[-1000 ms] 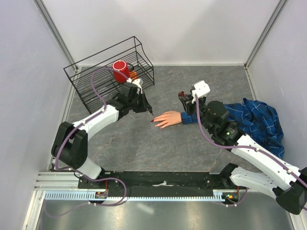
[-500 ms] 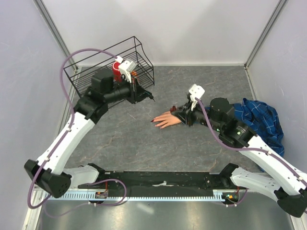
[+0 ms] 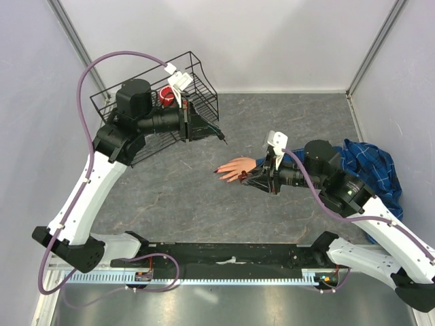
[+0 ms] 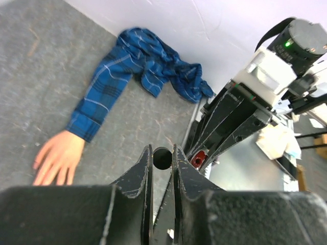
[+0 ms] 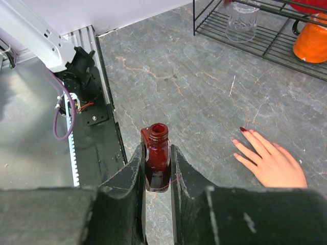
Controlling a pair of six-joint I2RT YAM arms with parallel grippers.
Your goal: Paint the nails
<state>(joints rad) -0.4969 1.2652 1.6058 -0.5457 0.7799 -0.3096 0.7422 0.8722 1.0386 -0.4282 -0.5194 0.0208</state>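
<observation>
The left gripper [image 4: 162,149] is pinched narrowly on a black brush cap [image 4: 162,159]. Its arm stands high with the forearm level, in front of the wire basket [image 3: 146,71]. The right gripper [image 5: 156,147] clamps an uncapped dark red polish bottle [image 5: 156,164], held high and pointing left, just beside the fake hand [image 3: 238,168]. That hand lies flat on the table [image 3: 177,197]. Of its nails [image 5: 243,129], one is dark red and the others pale pink.

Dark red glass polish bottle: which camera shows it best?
Right wrist: the open dark red glass polish bottle sits centre frame, clamped in the right gripper. Left wrist shows only a red glimpse between that gripper's fingers; top external is too distant to make it out.
</observation>
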